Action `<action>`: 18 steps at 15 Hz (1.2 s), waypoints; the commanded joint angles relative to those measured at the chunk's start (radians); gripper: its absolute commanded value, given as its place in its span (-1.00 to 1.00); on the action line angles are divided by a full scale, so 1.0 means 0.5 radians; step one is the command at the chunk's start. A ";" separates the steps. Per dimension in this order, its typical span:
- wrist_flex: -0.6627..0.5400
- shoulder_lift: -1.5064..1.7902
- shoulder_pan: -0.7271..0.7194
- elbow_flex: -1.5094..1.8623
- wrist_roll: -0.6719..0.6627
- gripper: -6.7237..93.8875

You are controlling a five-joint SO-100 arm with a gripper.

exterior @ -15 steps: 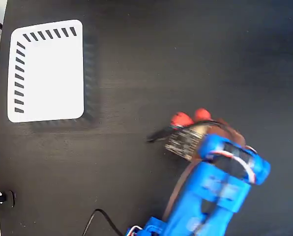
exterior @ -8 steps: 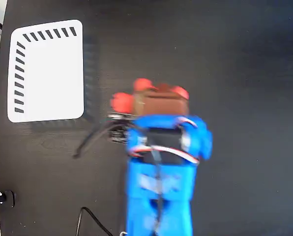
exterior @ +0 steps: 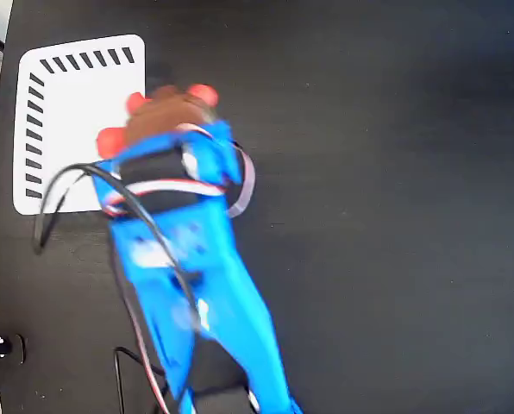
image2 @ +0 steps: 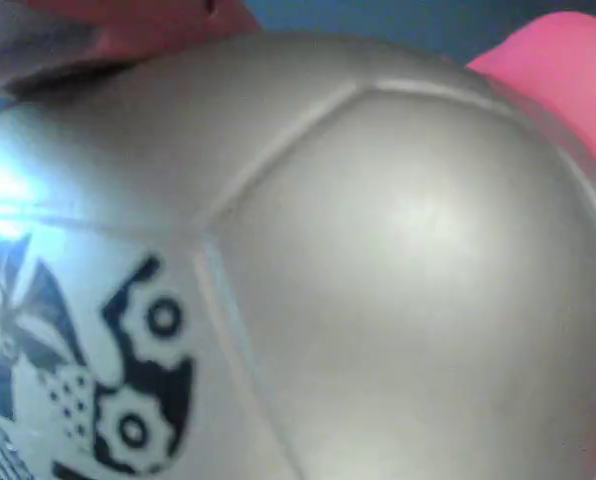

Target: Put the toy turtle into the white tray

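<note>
In the wrist view we see almost nothing but the toy turtle (image2: 378, 280), its greyish-tan domed shell filling the picture, a black-and-white printed mark at lower left and a red-orange limb at the upper right corner. In the fixed view we see the setting instead: the blue arm (exterior: 188, 285) reaches up from the bottom edge, leaning left, its brown gripper (exterior: 158, 116) over the right edge of the white tray (exterior: 67, 121). Three red-orange parts of the turtle (exterior: 201, 93) poke out around the gripper, so it is pinching the turtle above the tray's edge. We count one turtle, one tray, one arm on the black table (exterior: 369, 172).
</note>
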 commanded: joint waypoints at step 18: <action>-0.144 -1.181 -0.506 -1.335 0.009 -0.83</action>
